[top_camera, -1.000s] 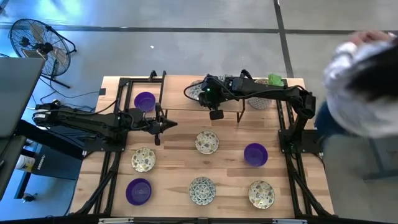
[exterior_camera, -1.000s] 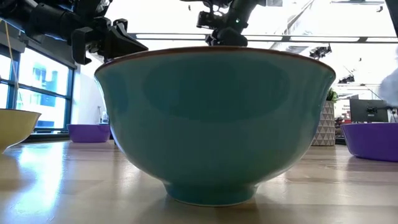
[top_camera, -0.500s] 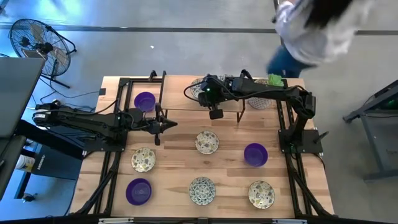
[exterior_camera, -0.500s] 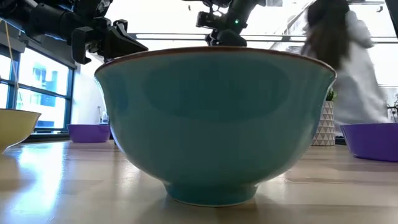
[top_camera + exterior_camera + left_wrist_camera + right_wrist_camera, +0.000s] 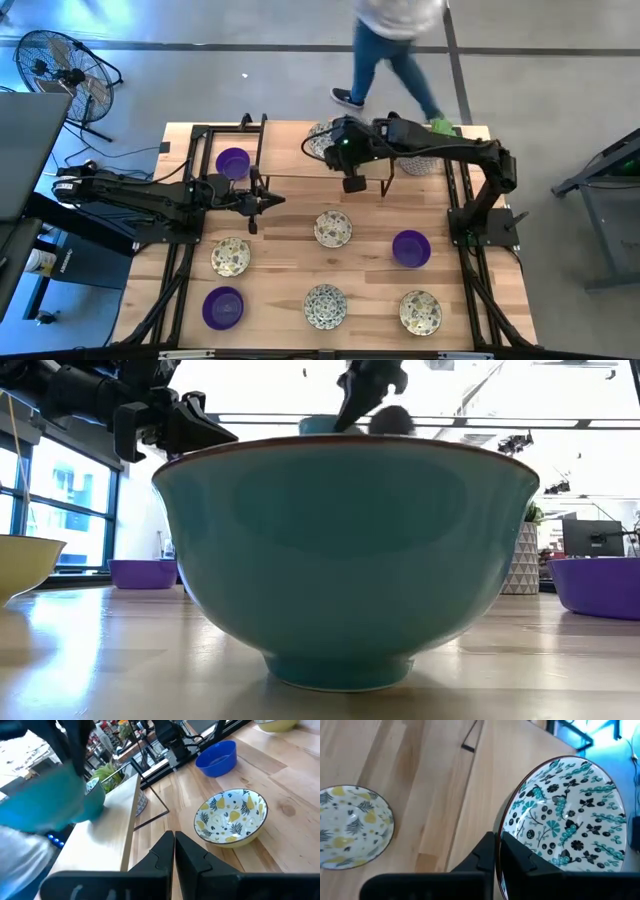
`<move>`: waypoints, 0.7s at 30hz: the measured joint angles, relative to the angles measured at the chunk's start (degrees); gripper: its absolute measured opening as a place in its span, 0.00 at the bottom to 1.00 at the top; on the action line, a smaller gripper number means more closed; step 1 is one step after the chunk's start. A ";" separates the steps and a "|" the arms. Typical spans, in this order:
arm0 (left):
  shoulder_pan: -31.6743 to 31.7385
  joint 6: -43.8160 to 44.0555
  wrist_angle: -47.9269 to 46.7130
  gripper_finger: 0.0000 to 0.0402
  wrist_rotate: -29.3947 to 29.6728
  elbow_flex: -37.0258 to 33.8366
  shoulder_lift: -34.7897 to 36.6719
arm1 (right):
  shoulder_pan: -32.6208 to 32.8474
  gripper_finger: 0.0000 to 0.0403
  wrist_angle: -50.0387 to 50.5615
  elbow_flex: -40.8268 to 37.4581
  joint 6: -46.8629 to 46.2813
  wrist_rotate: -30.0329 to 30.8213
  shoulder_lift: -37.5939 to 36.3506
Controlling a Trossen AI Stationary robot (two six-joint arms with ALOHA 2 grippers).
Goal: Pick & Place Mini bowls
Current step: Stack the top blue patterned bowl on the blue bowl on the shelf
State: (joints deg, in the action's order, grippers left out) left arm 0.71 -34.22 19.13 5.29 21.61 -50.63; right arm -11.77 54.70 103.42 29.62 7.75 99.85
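A: How was the right gripper (image 5: pixel 496 851) set?

B: Its two fingers were pressed together on the rim of a teal-patterned bowl (image 5: pixel 570 810), near the far edge of the table (image 5: pixel 275 255). In the left wrist view that bowl (image 5: pixel 50 805) looked lifted off the wood and blurred.

A: So what could have gone wrong?

B: My guess was a slip. The pinch sat on one thin edge, so the bowl's whole weight hung to one side of the fingers. A quick swing could have twisted it loose, and it could have dropped onto the raised wooden shelf under it.

A: And the left gripper (image 5: pixel 262 201)?

B: Fingers together, holding nothing, hovering over the table's middle, near a yellow-leaf bowl. If the right arm carried its load toward the middle, the two arms could have met.

A: The other mini bowls?

B: Spread over the table: a purple bowl (image 5: pixel 233 161) at the far left, another (image 5: pixel 411 247) toward the right, and patterned ones along the near edge.

A: Anything else?

B: A person (image 5: pixel 395 45) was walking just beyond the table's far edge, close to where the right arm worked.
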 joint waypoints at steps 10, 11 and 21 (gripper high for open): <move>0.00 0.00 -0.04 0.02 -0.01 0.00 0.00 | -5.95 0.04 17.89 6.54 -5.98 0.42 -0.65; 0.00 0.00 -0.02 0.02 0.01 0.00 0.00 | -6.73 0.04 18.24 6.07 -6.06 0.00 -0.65; 0.00 0.02 -0.01 0.02 0.02 0.00 0.00 | -11.58 0.04 19.18 1.34 -5.35 -2.17 -0.59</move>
State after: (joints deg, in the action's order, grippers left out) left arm 0.71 -34.20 19.11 5.30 21.61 -50.63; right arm -23.35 73.88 104.76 24.27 5.58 99.26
